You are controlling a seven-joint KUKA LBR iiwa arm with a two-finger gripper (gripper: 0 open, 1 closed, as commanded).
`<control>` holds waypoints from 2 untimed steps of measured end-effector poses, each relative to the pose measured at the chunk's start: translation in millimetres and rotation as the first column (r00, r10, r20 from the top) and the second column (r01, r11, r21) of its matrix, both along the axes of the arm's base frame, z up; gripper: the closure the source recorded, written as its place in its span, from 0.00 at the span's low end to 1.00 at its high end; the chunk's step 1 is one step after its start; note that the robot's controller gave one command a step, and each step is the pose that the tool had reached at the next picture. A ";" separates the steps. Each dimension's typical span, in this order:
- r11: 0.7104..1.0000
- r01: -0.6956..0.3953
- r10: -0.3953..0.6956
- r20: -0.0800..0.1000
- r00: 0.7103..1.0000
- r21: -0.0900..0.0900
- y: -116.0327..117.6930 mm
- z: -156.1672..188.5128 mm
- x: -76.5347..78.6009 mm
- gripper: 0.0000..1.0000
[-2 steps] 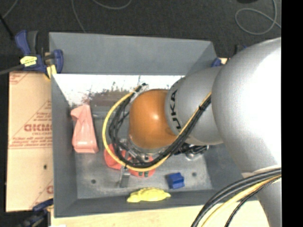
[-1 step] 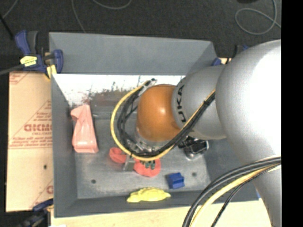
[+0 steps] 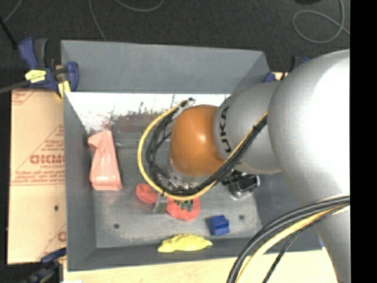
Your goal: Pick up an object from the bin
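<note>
The tool (image 3: 166, 199) stands low over a red lump (image 3: 186, 210) near the front middle of the bin (image 3: 159, 69). I cannot tell if the tool is spread or pressed together. The lump seems light and rather soft, so a hold across its narrow middle looks safest.

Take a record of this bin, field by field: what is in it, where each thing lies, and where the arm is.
bin: grey metal bin
arm: orange-covered wrist over the bin's middle, reaching in from the right
claw: low at the front middle, between two red lumps
nearest things: left red rounded lump; right red rounded lump
left side: pink soft pouch, lying along the left wall
front right: small blue block
front wall: yellow banana-shaped toy
</note>
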State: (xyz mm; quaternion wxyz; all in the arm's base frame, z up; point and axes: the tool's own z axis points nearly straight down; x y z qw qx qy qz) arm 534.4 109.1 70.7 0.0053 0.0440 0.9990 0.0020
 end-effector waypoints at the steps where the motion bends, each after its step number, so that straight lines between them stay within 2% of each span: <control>1: 0.999 -0.033 0.033 -0.001 0.999 -0.001 -0.7 27.4 -3.2 1.00; 2: 1.000 -0.008 0.008 0.004 1.000 0.001 -4.6 47.1 6.4 1.00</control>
